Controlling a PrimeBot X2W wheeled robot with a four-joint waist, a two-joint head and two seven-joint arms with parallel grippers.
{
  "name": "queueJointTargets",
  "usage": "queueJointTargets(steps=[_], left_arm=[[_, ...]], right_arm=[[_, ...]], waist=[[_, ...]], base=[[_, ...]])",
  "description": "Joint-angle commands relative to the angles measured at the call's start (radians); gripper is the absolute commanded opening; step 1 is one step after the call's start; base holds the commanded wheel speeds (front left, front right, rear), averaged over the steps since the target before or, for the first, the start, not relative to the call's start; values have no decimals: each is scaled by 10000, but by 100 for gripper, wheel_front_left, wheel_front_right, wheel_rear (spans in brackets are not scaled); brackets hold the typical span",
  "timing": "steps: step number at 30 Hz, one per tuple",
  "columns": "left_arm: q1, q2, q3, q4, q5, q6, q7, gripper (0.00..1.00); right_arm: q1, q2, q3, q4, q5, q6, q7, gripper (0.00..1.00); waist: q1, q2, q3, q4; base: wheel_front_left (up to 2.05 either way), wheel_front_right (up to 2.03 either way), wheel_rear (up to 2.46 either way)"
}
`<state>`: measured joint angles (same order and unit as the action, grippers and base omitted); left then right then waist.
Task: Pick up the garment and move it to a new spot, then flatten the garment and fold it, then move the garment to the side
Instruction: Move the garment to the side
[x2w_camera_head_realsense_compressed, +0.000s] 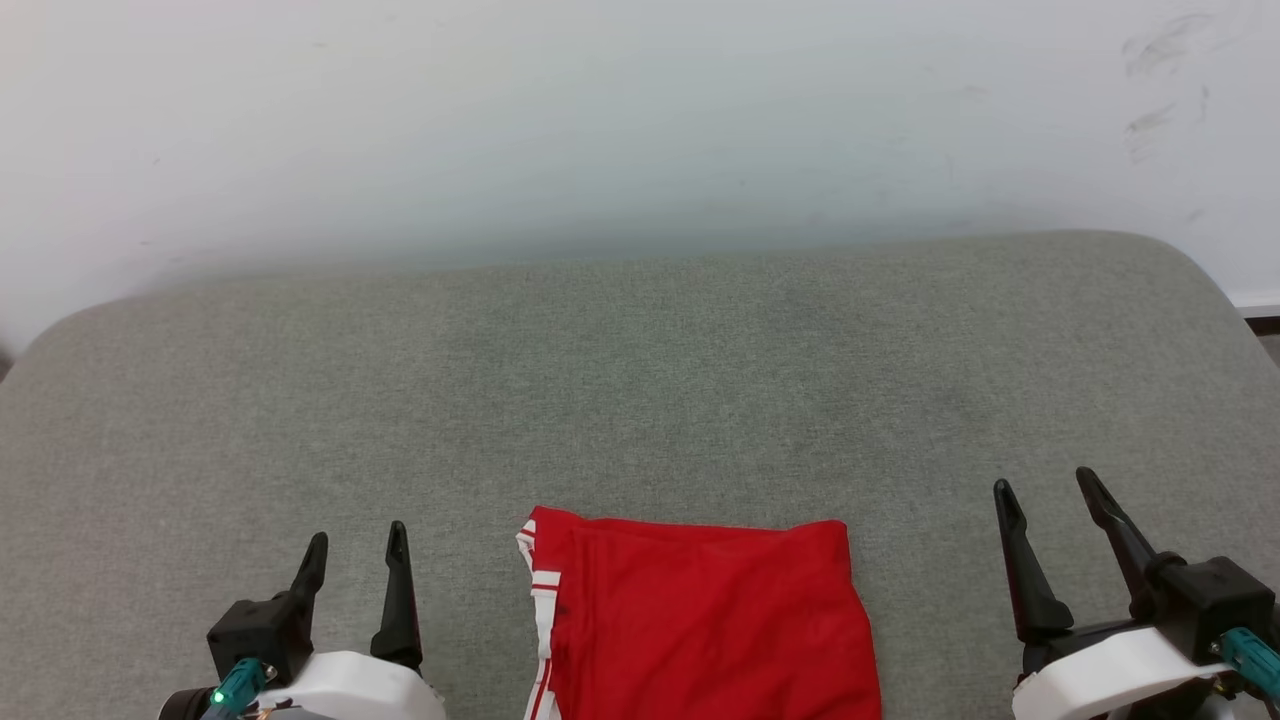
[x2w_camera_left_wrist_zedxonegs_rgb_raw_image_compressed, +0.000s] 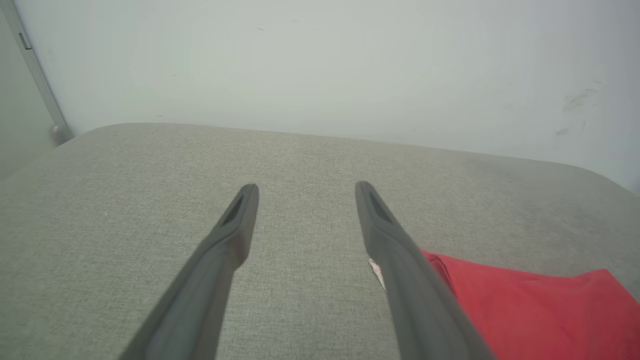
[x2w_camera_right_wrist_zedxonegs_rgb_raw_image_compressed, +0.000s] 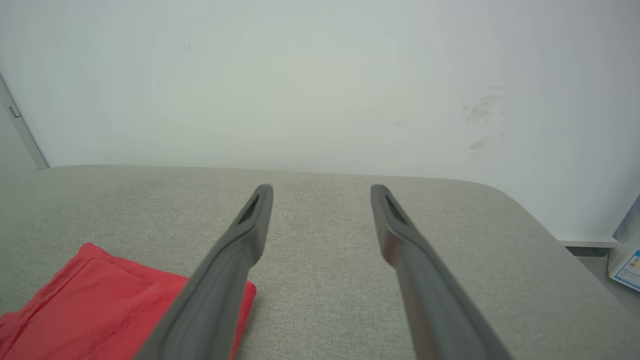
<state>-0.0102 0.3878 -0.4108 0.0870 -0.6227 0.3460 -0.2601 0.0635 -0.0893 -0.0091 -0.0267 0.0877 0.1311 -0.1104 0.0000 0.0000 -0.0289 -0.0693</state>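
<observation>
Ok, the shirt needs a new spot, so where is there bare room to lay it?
Widest bare stretch: the grey cushion from the wall down to the garment. Narrower bare strips lie between the garment and the left claw, and between it and the right claw, both open and empty. Only the near middle is crowded, under the garment.

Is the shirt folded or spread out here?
Folded: the shirt is a compact rectangle with straight edges, striped trim along one side.
</observation>
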Motion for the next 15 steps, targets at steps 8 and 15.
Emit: queueJointTargets(steps=[8, 15], left_arm=[[8, -250, 294, 15, 250, -110, -68, 100], [-168, -494, 568, -50, 503, -282, -59, 100]], right_arm=[[108, -145, -190, 232, 779, -10, 486, 100], [-470, -1152, -1020, 1448, 2789, -7, 1649, 100]], waist=[[0, 0, 65, 23], [0, 0, 206, 373]], base=[[0, 0, 0], [0, 0, 0]])
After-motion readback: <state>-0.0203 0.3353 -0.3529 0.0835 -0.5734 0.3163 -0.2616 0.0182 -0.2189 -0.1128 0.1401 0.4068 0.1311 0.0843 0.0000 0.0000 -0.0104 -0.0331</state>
